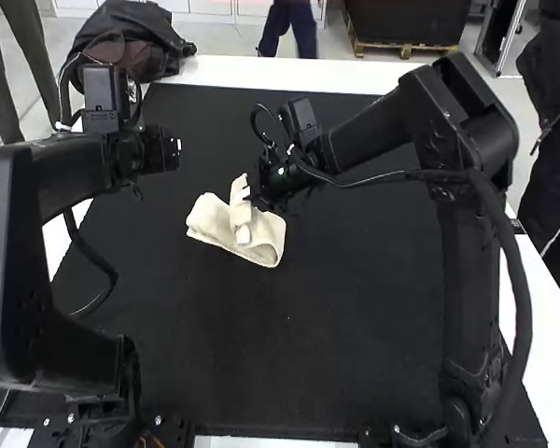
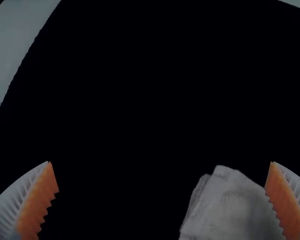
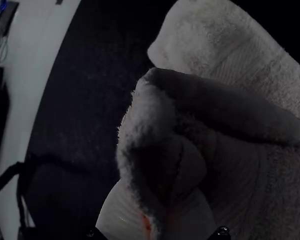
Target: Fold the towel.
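Note:
The cream towel (image 1: pixel 205 217) lies folded over near the middle of the black mat, with one part raised. My right gripper (image 1: pixel 246 202) is at its raised part. In the right wrist view my right gripper (image 3: pixel 159 195) is shut on a lifted edge of the towel (image 3: pixel 215 40), which curls around the fingertips; more layers lie beside it. My left gripper (image 1: pixel 175 149) hangs above the mat, to the left of the towel. Seen from its own wrist, my left gripper (image 2: pixel 161 162) stands open with nothing between its fingers, and part of the towel (image 2: pixel 235 205) lies below.
The black mat (image 1: pixel 355 327) covers most of the white table (image 1: pixel 261 71). A dark bag (image 1: pixel 140 42) rests at the table's far left corner. The right arm reaches across the mat's far half, and a cable loops beside the left arm.

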### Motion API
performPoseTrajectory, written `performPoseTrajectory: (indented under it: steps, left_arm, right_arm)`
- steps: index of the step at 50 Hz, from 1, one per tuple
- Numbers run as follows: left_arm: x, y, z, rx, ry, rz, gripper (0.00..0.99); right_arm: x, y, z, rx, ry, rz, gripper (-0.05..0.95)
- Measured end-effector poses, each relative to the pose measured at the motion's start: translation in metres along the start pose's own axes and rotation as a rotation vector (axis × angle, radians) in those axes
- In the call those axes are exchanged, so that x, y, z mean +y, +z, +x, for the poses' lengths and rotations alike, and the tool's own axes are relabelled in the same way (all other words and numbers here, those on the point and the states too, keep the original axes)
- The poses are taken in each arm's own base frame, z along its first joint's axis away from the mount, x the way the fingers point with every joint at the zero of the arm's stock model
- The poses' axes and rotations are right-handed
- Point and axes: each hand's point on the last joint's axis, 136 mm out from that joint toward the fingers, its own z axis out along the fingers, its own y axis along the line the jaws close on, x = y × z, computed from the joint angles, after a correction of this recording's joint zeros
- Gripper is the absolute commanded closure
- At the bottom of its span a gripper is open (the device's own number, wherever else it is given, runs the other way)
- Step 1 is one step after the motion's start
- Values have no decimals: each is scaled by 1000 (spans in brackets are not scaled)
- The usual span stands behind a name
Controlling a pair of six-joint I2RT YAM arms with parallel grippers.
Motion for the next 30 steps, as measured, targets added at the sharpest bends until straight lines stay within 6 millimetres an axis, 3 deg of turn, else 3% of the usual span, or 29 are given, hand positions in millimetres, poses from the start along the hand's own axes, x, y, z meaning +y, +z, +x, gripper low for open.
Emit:
performPoseTrajectory:
  steps: [17, 30]
  left_arm:
    - [4, -4, 3, 0, -9, -10, 26]
    - [12, -4, 16, 18, -23, -28, 26]
  right_arm:
    - [13, 33, -14, 0, -28, -34, 925]
    - [8, 58, -27, -5, -28, -41, 925]
